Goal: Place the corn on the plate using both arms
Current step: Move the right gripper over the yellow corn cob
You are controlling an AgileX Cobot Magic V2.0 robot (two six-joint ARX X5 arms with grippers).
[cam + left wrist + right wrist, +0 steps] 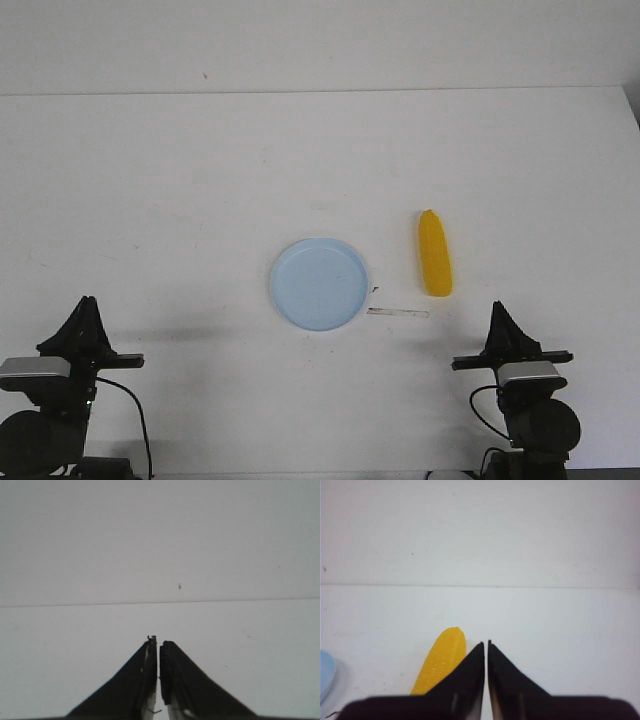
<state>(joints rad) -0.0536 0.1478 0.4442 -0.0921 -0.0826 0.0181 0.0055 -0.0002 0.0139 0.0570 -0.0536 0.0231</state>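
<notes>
Corn (434, 254) lies flat on white tabletop (180, 200), just right of plate (318, 284), not touching. Thin clear strip (398, 313) sits near plate's front-right edge. Left gripper (158, 642) and right gripper (486, 644) fingers together, holding nothing, near front edge.

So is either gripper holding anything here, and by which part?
Nothing is held. Left gripper and right gripper are shut and empty; the corn lies beside the plate.
</notes>
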